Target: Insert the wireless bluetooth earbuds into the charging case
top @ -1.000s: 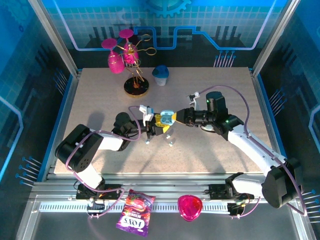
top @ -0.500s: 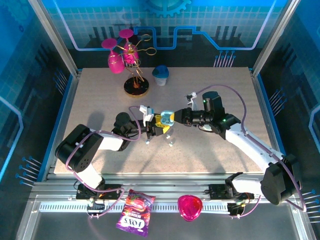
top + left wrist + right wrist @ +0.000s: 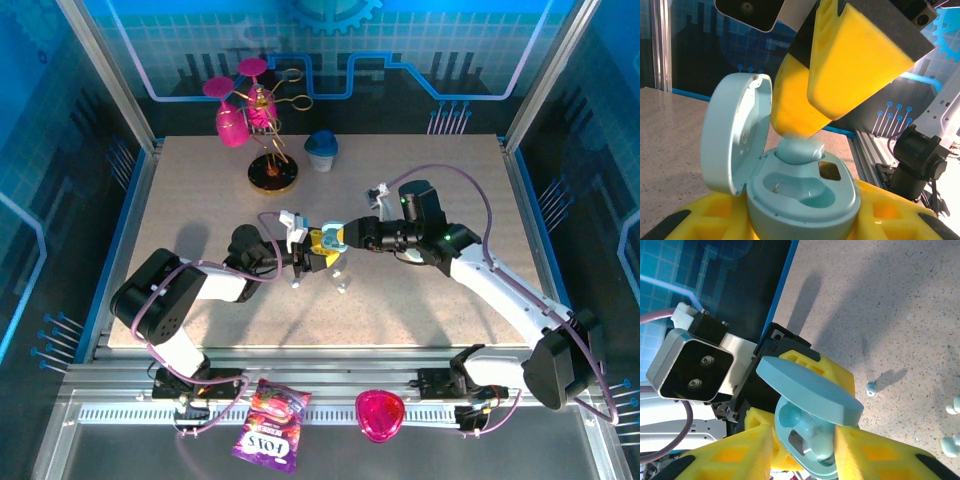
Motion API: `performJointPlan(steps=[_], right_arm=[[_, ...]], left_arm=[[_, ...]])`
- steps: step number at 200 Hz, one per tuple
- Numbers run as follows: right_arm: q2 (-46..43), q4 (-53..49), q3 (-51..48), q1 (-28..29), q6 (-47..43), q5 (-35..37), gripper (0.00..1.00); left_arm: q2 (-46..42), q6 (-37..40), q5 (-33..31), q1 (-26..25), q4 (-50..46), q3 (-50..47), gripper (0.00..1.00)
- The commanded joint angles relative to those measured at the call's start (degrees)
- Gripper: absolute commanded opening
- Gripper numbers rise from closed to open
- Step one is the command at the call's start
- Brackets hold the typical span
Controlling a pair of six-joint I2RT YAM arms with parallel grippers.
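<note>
Clamping the open charging case (image 3: pixel 805 202), left hand (image 3: pixel 318 248); right hand (image 3: pixel 337 236) releasing an earbud (image 3: pixel 799 150) at its socket.

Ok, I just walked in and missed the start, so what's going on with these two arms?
The left arm holds a small pale blue case in its jaws, lid swung open, raised off the table. The right arm, stretched across to it, releases an earbud from its jaws right at one socket of the case. The other socket looks empty. A few more earbuds lie loose on the table nearby.
</note>
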Motion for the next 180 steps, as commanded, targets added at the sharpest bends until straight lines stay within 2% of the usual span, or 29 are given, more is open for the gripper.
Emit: performJointPlan(steps=[1,57,107,142,180], right_arm=[[-0.32,-3.92,1.40,0.59,-1.28,1.83,0.42],[-6.80,-3.61,-0.45,0.58,-6.89,4.01,0.62],[-11.61,-0.49,-7.49,-2.08,-4.48,10.09,0.64],[-6.89,-0.22,-9.47,-2.66,-4.21,13.02,0.64],[3.58,0.34,-6.86,1.08,-5.70,14.90,0.63]], left_arm=[[-1.43,0.72,0.28,0.00,2.86,0.60,0.20],[-2.19,2.25,-1.96,0.58,2.85,-0.41,0.20],[-8.80,2.37,-4.31,4.89,2.70,-3.47,0.19],[-12.86,1.64,-5.35,4.95,2.00,-3.28,0.19],[-15.44,-0.54,-5.32,4.34,2.86,-2.18,0.19]])
